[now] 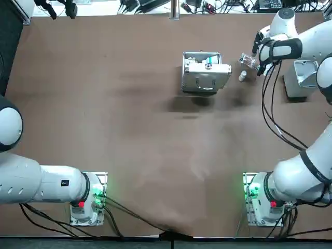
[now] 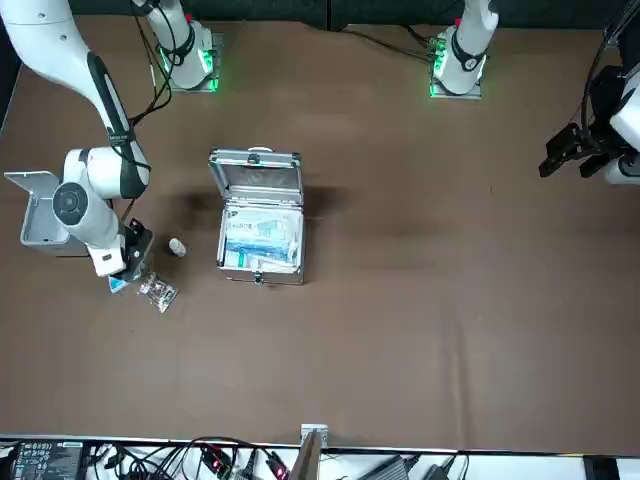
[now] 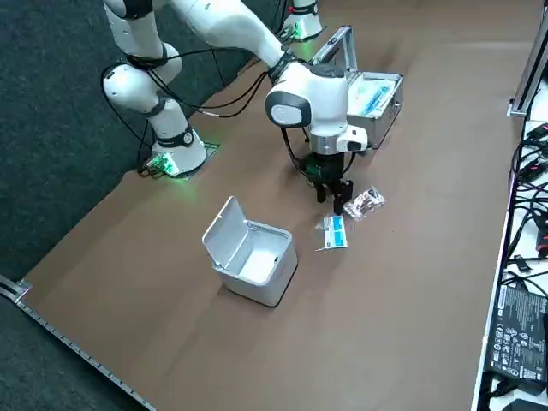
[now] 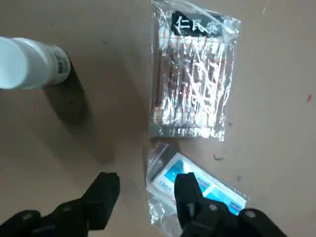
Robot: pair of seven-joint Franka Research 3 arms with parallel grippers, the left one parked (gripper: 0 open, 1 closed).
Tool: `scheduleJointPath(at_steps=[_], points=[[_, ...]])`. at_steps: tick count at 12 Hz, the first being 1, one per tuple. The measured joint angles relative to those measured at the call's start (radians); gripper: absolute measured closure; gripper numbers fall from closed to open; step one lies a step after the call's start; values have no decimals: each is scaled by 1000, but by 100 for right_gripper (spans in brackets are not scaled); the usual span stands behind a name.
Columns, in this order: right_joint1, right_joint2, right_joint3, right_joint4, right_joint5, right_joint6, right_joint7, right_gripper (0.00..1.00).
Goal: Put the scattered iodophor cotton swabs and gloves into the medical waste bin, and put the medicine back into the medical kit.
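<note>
Right wrist view: end effector [image 4: 145,183] spread over clear blue-printed packet [image 4: 217,190]; swab pack [image 4: 190,79] transparent, crinkled.

The gripper [image 3: 336,199] hangs low between the medical kit and the waste bin. From overhead the arm covers the blue-labelled packet [image 4: 217,190] beneath it and part of the waste bin [image 1: 296,87]. In the wrist view one of the spread fingers [image 4: 190,192] overlaps a corner of that packet. The white bottle [image 4: 29,64] is cut off by the picture's edge and its label is blurred. The contents of the open medical kit [image 2: 256,180] are too small to tell.
</note>
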Motion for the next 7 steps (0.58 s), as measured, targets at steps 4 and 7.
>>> scheduleJointPath(at_steps=[4, 7], points=[[0, 35, 0, -1, -50, 55, -1, 35], [-7, 48, 0, -1, -75, 68, -1, 42]])
